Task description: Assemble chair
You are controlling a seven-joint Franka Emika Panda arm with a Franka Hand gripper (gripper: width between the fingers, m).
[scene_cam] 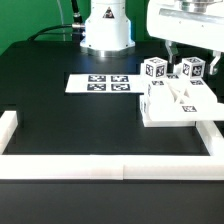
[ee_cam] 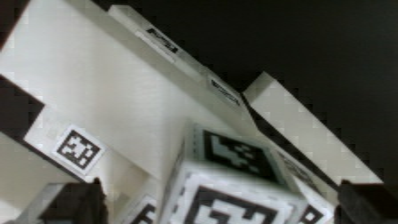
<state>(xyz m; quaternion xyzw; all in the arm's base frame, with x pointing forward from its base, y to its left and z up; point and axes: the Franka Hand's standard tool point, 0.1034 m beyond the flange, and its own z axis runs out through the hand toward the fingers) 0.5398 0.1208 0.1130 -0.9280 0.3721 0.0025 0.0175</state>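
Note:
The white chair pieces (scene_cam: 172, 103) lie grouped at the exterior view's right: flat slabs below, with two tagged blocky pieces standing on them (scene_cam: 155, 70) (scene_cam: 192, 68). My gripper (scene_cam: 187, 56) hangs just above the right-hand tagged block, with a dark finger (scene_cam: 170, 50) to its left. In the wrist view a tagged block (ee_cam: 231, 185) sits between my two fingers (ee_cam: 57, 205), with a gap at the side, and white slabs (ee_cam: 125, 90) lie beyond it. The jaws stand apart around the block, not pressed on it.
The marker board (scene_cam: 100, 83) lies flat at the table's middle. A white border rail (scene_cam: 100, 166) runs along the front, with side pieces at the left (scene_cam: 8, 127) and right (scene_cam: 210, 135). The robot base (scene_cam: 105, 30) stands at the back.

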